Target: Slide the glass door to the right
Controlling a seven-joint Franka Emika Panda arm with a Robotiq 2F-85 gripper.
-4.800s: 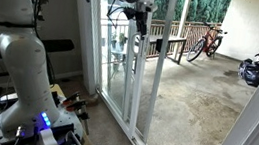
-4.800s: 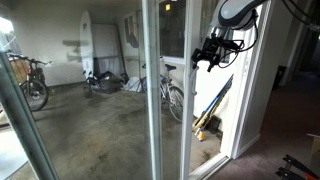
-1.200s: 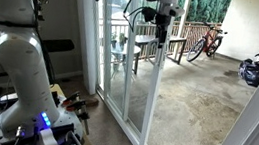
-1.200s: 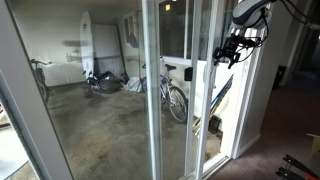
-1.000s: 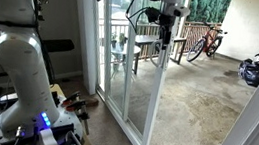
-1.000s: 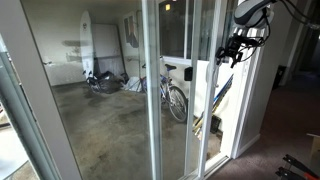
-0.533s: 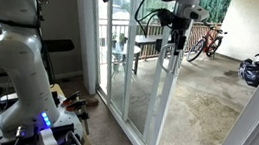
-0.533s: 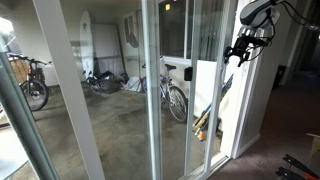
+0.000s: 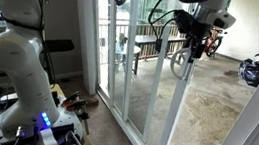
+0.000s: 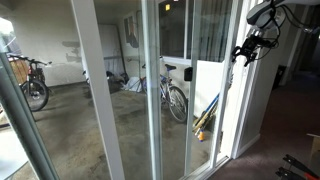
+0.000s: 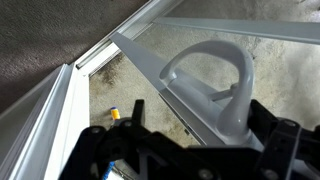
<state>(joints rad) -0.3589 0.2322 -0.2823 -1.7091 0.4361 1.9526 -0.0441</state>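
Observation:
The glass door [image 9: 172, 114] is a tall clear panel with a white edge stile, standing partly slid along its floor track. In an exterior view its other white stile [image 10: 88, 100] shows further left. My gripper [image 9: 195, 43] is high at the edge stile; it also shows in an exterior view [image 10: 241, 52]. In the wrist view the white loop handle [image 11: 205, 75] and the stile lie between my black fingers [image 11: 200, 118]. The fingers are spread, one on each side, with the handle against one finger.
The fixed white-framed glass panel [image 9: 105, 49] stands beside the sliding one. Outside is a concrete patio [image 9: 211, 103] with a railing and bicycles [image 10: 30, 85] [image 10: 176, 100]. The robot's white base [image 9: 19, 68] and cables are on a table indoors.
The door has slid with my gripper: in one exterior view the stile and gripper moved right, and in the other view the trailing stile also moved right.

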